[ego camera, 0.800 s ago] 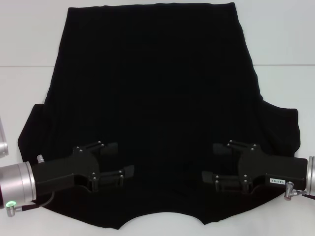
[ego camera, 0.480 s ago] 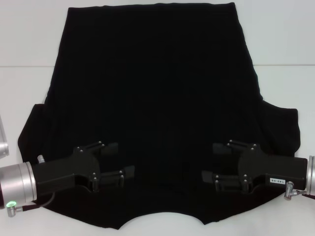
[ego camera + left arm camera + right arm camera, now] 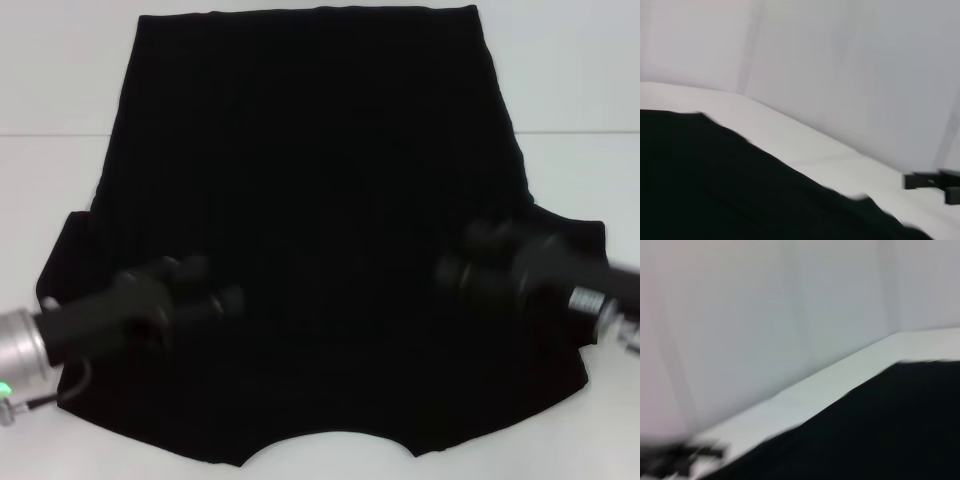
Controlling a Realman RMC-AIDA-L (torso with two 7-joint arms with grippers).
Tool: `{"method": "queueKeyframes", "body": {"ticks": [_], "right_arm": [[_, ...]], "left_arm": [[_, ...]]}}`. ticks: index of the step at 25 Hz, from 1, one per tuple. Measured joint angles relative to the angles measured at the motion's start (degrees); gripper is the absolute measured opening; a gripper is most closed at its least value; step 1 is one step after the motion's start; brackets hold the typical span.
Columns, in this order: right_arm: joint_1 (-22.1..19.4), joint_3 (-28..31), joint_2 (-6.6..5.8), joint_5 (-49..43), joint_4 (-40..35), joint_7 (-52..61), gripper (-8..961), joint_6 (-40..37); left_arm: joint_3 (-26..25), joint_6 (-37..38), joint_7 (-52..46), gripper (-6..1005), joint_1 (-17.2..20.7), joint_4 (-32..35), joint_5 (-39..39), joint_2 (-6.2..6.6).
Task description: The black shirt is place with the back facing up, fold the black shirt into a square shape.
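Black shirt (image 3: 310, 200) flat beneath left pincer (image 3: 225, 298), right pincer (image 3: 450, 272).

The black shirt (image 3: 875, 435) spreads flat across a white table (image 3: 830, 382), its edge running diagonally, with a pale wall (image 3: 765, 315) behind. A dark blurred shape (image 3: 685, 455) sits at eight o'clock.

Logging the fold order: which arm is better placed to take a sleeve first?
Roughly even, slightly the right. The right hand hovers beside the black shirt's right sleeve; the left hand sits further inboard from its sleeve. Both blur, so this is tentative.
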Motion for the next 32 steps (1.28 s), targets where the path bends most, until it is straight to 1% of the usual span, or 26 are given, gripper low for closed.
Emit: {"method": "queueKeyframes", "body": {"ticks": [2, 3, 5, 6, 7, 9, 11, 14, 17, 18, 20, 21, 22, 24, 26, 30, 32], "right_arm": [[0.54, 2.16, -0.45, 2.56, -0.15, 7.01, 883, 3.09], [0.91, 2.9, -0.92, 3.38, -0.22, 11.38, 883, 4.68], [1.63, 3.73, -2.07, 4.57, -0.3, 20.56, 883, 7.83], [2.08, 3.79, -2.76, 4.68, -0.3, 25.92, 883, 9.34], [2.59, 3.68, -3.64, 4.52, -0.32, 30.75, 883, 10.54], [3.51, 3.16, -5.46, 3.42, -0.38, 38.92, 882, 11.33], [4.27, 2.53, -7.39, 2.09, -0.88, 47.25, 882, 11.11], [4.9, 0.22, -9.62, -0.73, -3.42, 56.05, 882, 10.65], [5.79, -1.58, -11.63, -5.19, -7.23, 62.41, 883, 9.98], [6.07, -1.68, -12.17, -6.33, -8.16, 63.94, 883, 9.71], [6.72, -1.72, -13.63, -7.61, -9.78, 66.68, 884, 8.36], [7.37, -1.8, -14.97, -8.09, -10.51, 68.33, 884, 6.3], [7.37, -1.8, -14.97, -8.09, -10.51, 68.33, 884, 6.3], [8.09, -1.8, -16.24, -8.79, -10.77, 69.44, 884, 3.93], [8.55, -1.66, -16.97, -9.61, -10.88, 70.21, 883, 2.21], [8.73, -1.46, -17.35, -10.01, -10.96, 70.64, 883, 1.23], [8.51, -1.45, -17.36, -10.03, -10.96, 70.65, 883, 1.23]], "left_arm": [[-3.32, -1.07, -5.86, 842, -0.22, 0.21, -0.23, 0.51], [-4.06, -1.52, -9.68, 842, -0.32, 0.41, -0.26, 0.91], [-4.91, -2.42, -20.49, 843, -0.63, 1.1, -0.2, 2.35], [-4.9, -2.41, -22.24, 843, -0.65, 1.18, -0.14, 2.57], [-4.95, -2.27, -26.03, 843, -0.73, 1.51, -0.04, 3.15], [-5.01, -1.54, -33.16, 843, -0.64, 2.87, 0.12, 3.9], [-4.98, -0.75, -39.44, 843, -0.34, 4.9, 0.48, 4.11], [-4.71, 1.11, -49.51, 843, 0.28, 8.25, 2.53, 4.76], [-4.98, 2.7, -55.11, 843, 0.42, 9.98, 4.82, 5.66], [-5.08, 2.82, -56.42, 842, 0.45, 10.32, 5.41, 5.95], [-5.65, 3.06, -57.96, 830, 0.52, 10.81, 6.52, 6.4], [-7.03, 3.56, -58.81, 819, 0.57, 11.12, 8.23, 6.76], [-7.03, 3.56, -58.81, 807, 0.57, 11.12, 8.23, 6.76], [-8.35, 3.77, -59.41, 784, 0.57, 11.23, 9.99, 7.09], [-10.17, 3.6, -60.05, 711, 0.58, 11.3, 12.14, 7.45], [-12.67, 3.4, -60.17, 565, 0.9, 11.36, 14.24, 7.93], [-13.39, 3.29, -60.17, 515, 1.0, 11.51, 15.65, 8.15]]}}
